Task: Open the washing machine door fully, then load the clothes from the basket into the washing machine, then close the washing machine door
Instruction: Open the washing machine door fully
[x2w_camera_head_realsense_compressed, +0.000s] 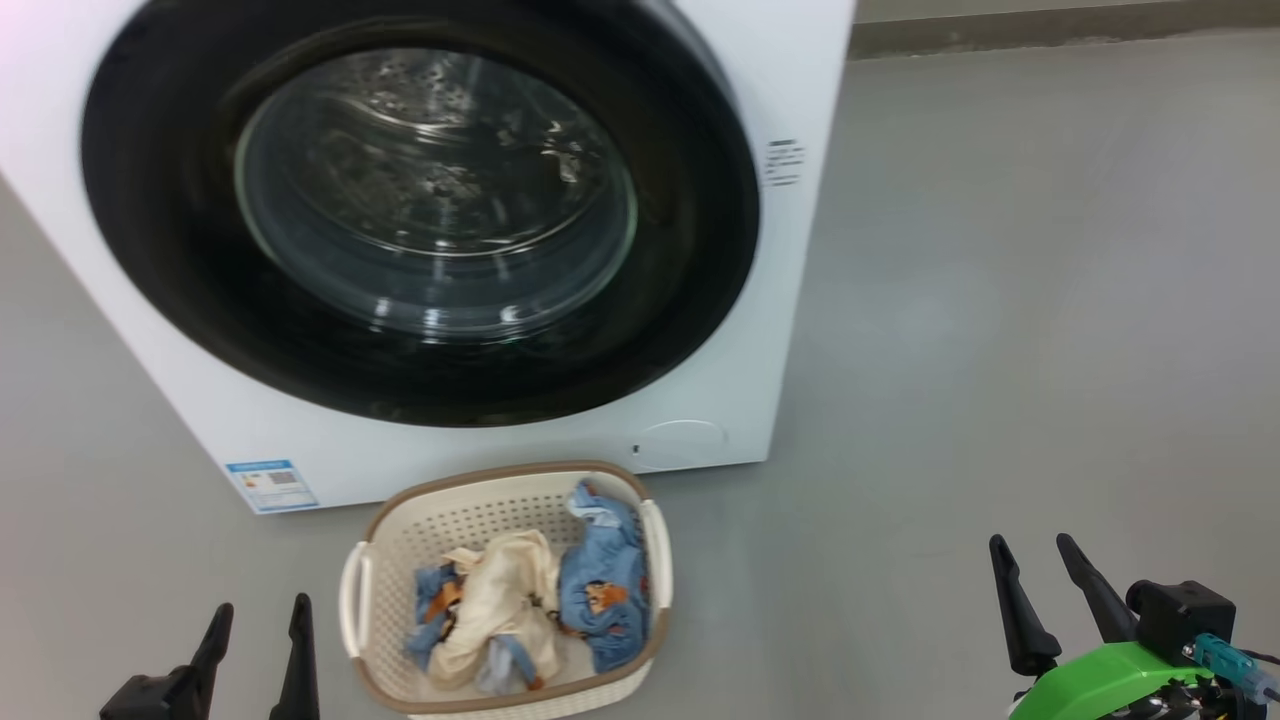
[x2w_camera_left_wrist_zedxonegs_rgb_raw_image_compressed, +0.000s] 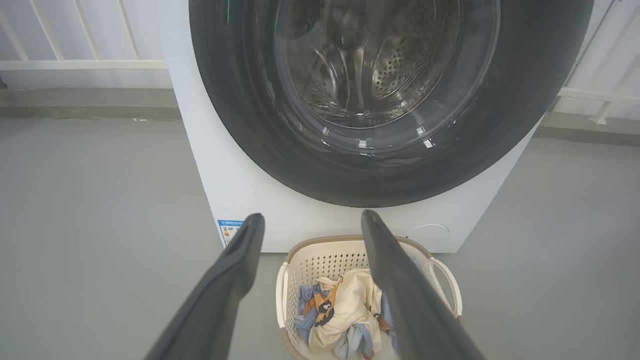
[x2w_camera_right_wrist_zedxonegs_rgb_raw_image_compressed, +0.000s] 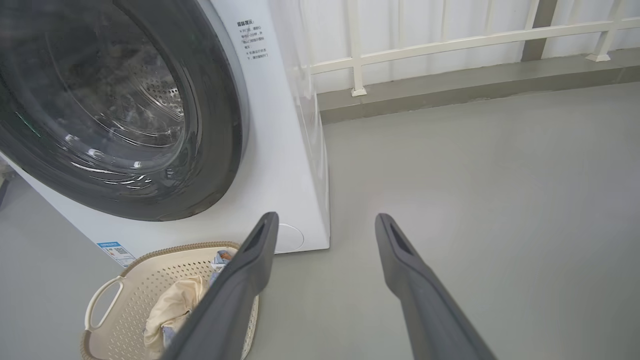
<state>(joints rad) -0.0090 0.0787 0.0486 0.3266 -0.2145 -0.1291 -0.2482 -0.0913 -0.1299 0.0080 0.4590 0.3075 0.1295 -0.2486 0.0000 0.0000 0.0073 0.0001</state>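
Round glossy black washing machine door (x2w_camera_head_realsense_compressed: 420, 210) appears shut. Cream perforated plastic basket (x2w_camera_head_realsense_compressed: 470, 478), holding cream and blue clothes (x2w_camera_head_realsense_compressed: 520, 600), stands just before the white washing machine (x2w_camera_head_realsense_compressed: 790, 320). Left gripper (x2w_camera_head_realsense_compressed: 260, 605) and right gripper (x2w_camera_head_realsense_compressed: 1030, 540): fingers wide, empty.
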